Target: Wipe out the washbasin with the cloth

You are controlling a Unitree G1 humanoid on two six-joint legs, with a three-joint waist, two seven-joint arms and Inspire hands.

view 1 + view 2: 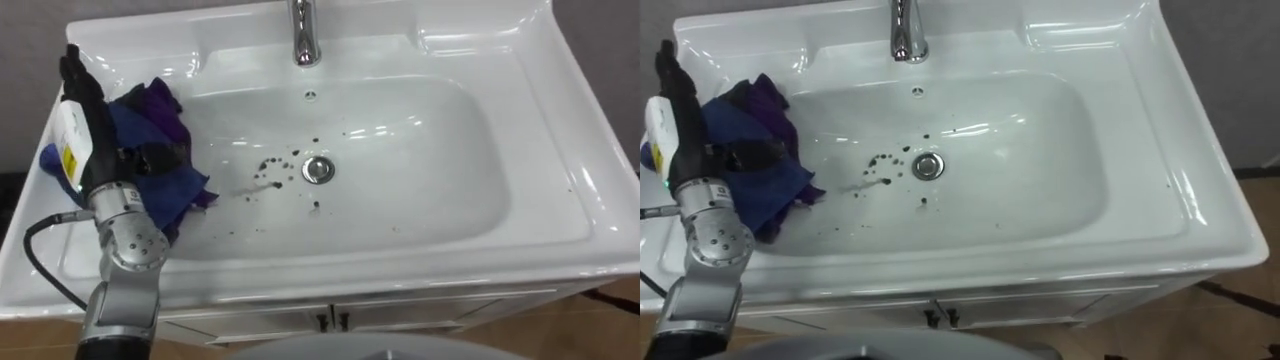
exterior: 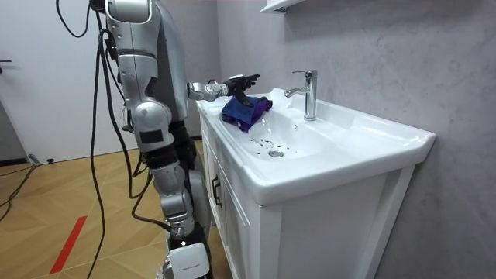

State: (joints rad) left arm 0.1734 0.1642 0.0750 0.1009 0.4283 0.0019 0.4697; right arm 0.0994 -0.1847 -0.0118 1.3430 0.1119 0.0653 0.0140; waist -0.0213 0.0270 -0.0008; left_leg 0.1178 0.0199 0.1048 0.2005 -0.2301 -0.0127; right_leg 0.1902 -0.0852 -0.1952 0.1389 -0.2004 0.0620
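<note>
A white basin point(image 1: 420, 210) has dark specks point(image 1: 270, 168) scattered left of its drain point(image 1: 318, 169). A crumpled blue and purple cloth point(image 1: 150, 125) lies over the basin's left slope and rim. My left hand point(image 1: 90, 120) rests on that cloth with its fingers stretched straight toward the back wall and its thumb point(image 1: 160, 154) lying across the fabric; the hand is open. In the room view the left hand point(image 2: 239, 82) reaches over the cloth point(image 2: 246, 111) at the counter's far end. My right arm point(image 2: 147, 116) hangs by my side there, its hand unclear.
A chrome faucet point(image 1: 304, 35) stands at the back centre above the overflow hole point(image 1: 310, 95). White cabinet doors point(image 1: 330, 320) sit below the counter's front edge. I stand in front of the basin, with wooden floor point(image 2: 77, 194) behind me.
</note>
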